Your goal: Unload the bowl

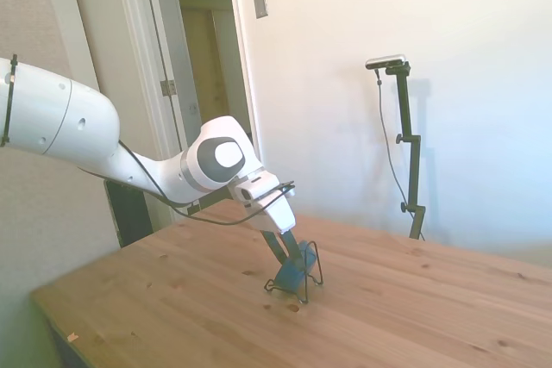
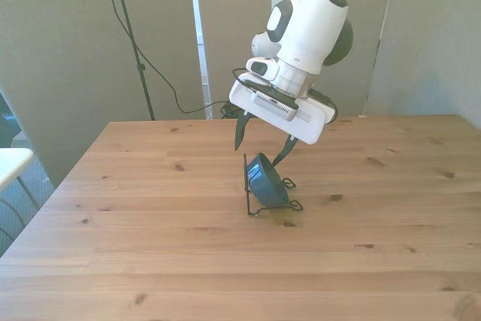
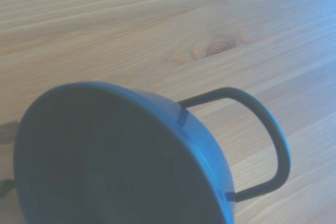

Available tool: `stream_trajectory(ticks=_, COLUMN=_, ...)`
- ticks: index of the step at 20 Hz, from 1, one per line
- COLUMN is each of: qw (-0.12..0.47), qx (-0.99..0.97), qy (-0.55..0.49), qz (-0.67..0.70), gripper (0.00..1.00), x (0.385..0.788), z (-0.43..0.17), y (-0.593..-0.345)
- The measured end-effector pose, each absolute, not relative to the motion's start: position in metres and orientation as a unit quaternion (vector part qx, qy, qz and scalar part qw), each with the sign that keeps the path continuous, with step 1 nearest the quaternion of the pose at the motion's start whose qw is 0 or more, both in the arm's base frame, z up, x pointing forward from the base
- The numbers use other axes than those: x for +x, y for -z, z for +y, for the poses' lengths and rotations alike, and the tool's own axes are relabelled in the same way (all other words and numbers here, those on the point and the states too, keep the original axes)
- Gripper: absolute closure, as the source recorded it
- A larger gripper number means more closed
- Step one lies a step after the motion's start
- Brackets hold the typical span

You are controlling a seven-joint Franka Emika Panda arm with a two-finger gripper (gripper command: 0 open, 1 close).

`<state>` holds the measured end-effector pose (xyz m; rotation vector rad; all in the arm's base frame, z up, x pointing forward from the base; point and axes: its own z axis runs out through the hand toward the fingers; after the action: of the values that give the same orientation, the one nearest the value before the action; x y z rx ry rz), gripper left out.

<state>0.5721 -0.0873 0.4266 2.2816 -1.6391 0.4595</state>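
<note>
The teal-blue bowl [image 2: 267,181] stands tilted on its edge in a thin black wire stand [image 2: 290,183] near the middle of the wooden table [image 2: 150,223]. My gripper [image 2: 257,155] hangs just above it, open, with one dark finger on each side of the bowl's upper rim. I cannot tell whether the fingers touch it. In the side view the gripper [image 1: 288,252] comes down at a slant onto the bowl [image 1: 291,276], and the wire stand [image 1: 314,258] rises behind it. The wrist view shows the bowl's [image 3: 115,161] hollow from close by and a loop of the stand [image 3: 275,140].
The table's bare boards stretch all around the stand. A doorway [image 1: 207,49] and a white wall lie beyond the table in the side view. A white object [image 2: 11,165] sits off the table at the front view's left.
</note>
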Motion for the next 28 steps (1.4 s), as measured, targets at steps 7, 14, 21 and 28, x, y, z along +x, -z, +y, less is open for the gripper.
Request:
stream_trajectory(ticks=7, qw=0.156, qx=0.792, qy=-0.161, qz=-0.568, gripper=1.0, x=0.5716, z=-0.0899, y=-0.4244)
stream_trajectory(ticks=14, qw=0.163, qx=0.789, qy=-0.161, qz=-0.569, gripper=1.0, x=0.5719, z=-0.093, y=-0.4203)
stream_trajectory(ticks=21, qw=0.173, qx=0.785, qy=-0.165, qz=-0.572, gripper=1.0, x=0.5716, z=-0.0958, y=-0.4176)
stream_trajectory(ticks=28, qw=0.179, qx=0.784, qy=-0.163, qz=-0.572, gripper=1.0, x=0.5719, z=-0.0895, y=-0.4186)
